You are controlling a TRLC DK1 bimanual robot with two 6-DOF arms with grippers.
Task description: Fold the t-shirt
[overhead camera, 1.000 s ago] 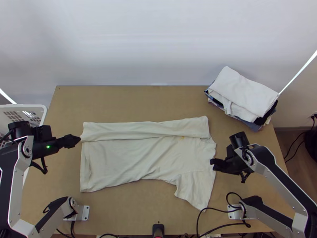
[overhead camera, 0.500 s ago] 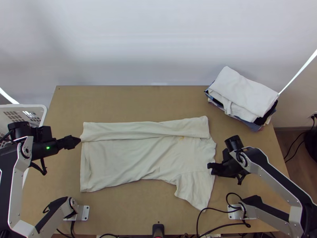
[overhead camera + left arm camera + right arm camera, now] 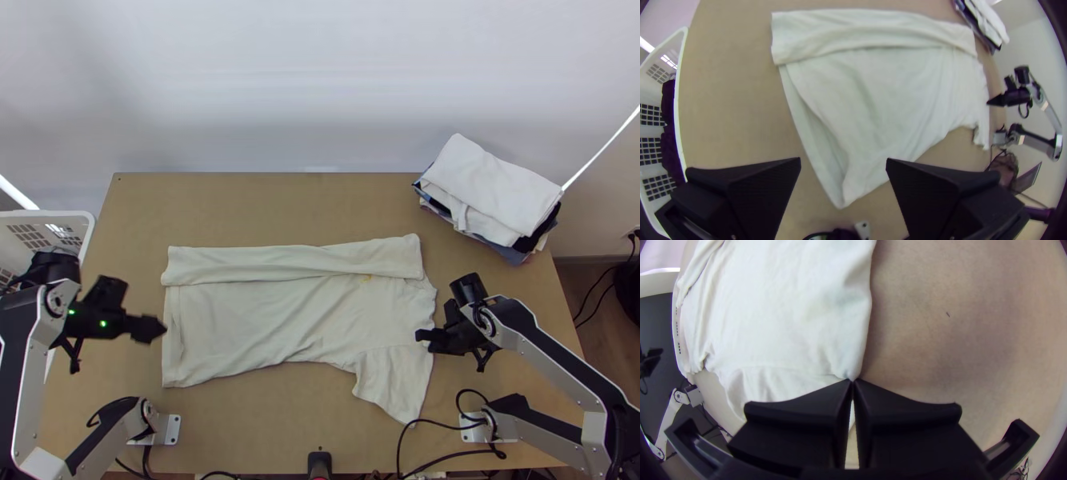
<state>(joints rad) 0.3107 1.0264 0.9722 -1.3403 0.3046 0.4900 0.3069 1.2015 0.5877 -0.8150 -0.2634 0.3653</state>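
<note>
We held left gripper (image 3: 160, 329) open near t-shirt (image 3: 272, 324) hem; with right gripper (image 3: 420, 336), we pinched its edge near sleeve (image 3: 394, 376).

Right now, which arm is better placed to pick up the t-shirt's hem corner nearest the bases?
Left, probably: the left gripper is open near the hem; the right gripper is shut on the t-shirt at its opposite end.

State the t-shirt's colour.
The t-shirt is off-white with a small yellowish mark; clearest in the top view.

Silver-grey links (image 3: 36, 364), black joints (image 3: 468, 290)
</note>
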